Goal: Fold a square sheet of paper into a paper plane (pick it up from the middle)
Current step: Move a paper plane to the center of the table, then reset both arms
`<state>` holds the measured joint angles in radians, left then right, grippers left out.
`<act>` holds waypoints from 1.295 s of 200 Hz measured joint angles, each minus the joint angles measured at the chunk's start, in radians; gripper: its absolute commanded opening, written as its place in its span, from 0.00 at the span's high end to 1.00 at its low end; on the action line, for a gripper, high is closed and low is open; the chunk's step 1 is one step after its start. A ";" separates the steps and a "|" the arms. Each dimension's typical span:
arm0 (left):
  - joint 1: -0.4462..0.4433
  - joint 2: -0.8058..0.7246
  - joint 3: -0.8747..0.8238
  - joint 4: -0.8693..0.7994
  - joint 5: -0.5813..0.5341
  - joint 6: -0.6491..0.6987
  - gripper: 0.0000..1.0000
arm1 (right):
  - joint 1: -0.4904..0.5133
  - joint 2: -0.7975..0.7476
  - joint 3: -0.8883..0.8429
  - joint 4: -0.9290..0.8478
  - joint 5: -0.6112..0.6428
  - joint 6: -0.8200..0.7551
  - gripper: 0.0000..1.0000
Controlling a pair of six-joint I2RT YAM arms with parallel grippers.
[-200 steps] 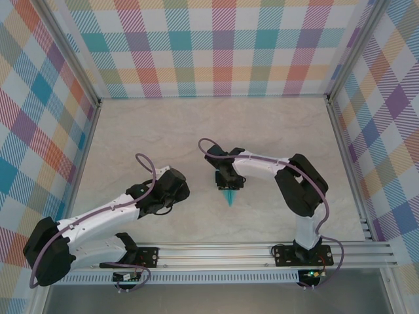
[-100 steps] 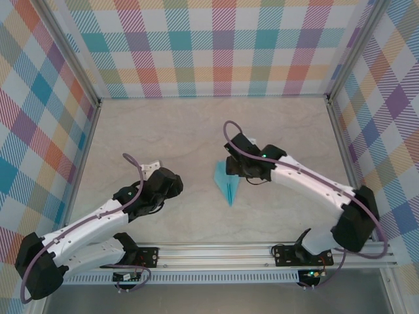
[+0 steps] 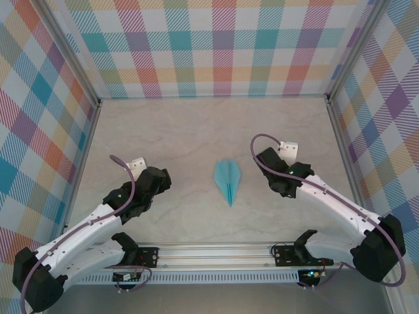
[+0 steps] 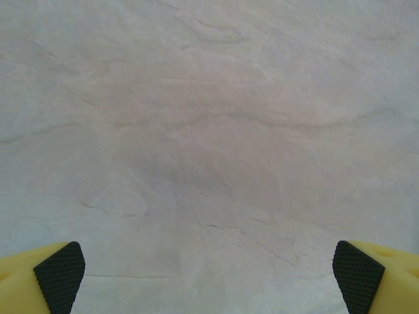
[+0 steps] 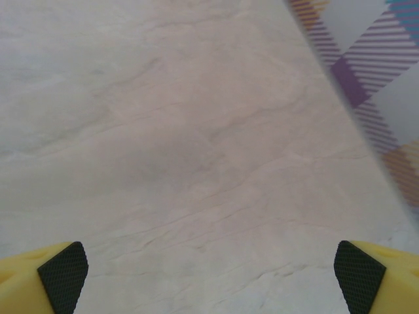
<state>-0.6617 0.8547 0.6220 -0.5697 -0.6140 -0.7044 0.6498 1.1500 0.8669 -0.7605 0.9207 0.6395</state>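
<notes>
Both sets of jaws stand released and grasp nothing. In the left wrist view the left jaws are spread wide, their black ribbed pads (image 4: 59, 275) sitting at the two lower corners with only bare marbled tabletop (image 4: 209, 131) between them. The right jaws are spread just as wide in the right wrist view, with pads (image 5: 62, 275) at the lower corners and bare tabletop between. A strip of plaid wall (image 5: 373, 72) runs ahead of them on their right. From above, the light blue paper plane (image 3: 228, 181) lies flat on the tabletop between the two sets of jaws. It is to the right of the left jaws and to the left of the right jaws, and it touches neither. Its pointed nose faces the near edge where the arms are bolted, its wider tail faces the far wall, and a lengthwise ridge runs down its middle. The left arm (image 3: 91, 226) and the right arm (image 3: 327, 199) each reach in from their own side.
</notes>
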 measured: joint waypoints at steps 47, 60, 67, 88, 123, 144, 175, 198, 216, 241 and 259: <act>0.095 -0.014 -0.038 -0.001 -0.047 0.049 0.00 | -0.148 0.073 -0.149 0.275 0.028 -0.209 0.00; 0.130 -0.013 -0.038 0.000 -0.045 0.066 0.00 | -0.187 0.117 -0.181 0.382 -0.003 -0.280 0.00; 0.148 -0.011 -0.038 0.000 -0.041 0.075 0.00 | -0.209 0.140 -0.196 0.435 -0.034 -0.314 0.00; 0.201 -0.007 -0.042 0.009 -0.019 0.103 0.00 | -0.283 0.188 -0.240 0.598 -0.126 -0.399 0.00; 0.267 -0.007 -0.068 0.045 0.019 0.143 0.00 | -0.367 0.234 -0.333 0.888 -0.277 -0.525 0.00; 0.291 -0.008 -0.070 0.060 0.022 0.149 0.00 | -0.394 0.235 -0.383 1.063 -0.390 -0.576 0.00; 0.300 -0.009 -0.072 0.102 0.021 0.172 0.00 | -0.443 0.259 -0.389 1.218 -0.538 -0.651 0.00; 0.307 -0.009 -0.084 0.128 0.020 0.182 0.00 | -0.484 0.279 -0.424 1.360 -0.650 -0.695 0.00; 0.311 -0.009 -0.103 0.150 0.017 0.187 0.00 | -0.546 0.303 -0.441 1.410 -0.733 -0.693 0.00; 0.314 -0.005 -0.121 0.180 0.000 0.198 0.00 | -0.620 0.351 -0.443 1.469 -0.840 -0.675 0.00; 0.319 0.008 -0.121 0.211 -0.013 0.210 0.00 | -0.640 0.376 -0.443 1.481 -0.875 -0.662 0.00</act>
<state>-0.3428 0.8627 0.5014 -0.3592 -0.6273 -0.4942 0.0093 1.5257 0.4236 0.7200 0.0456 -0.0227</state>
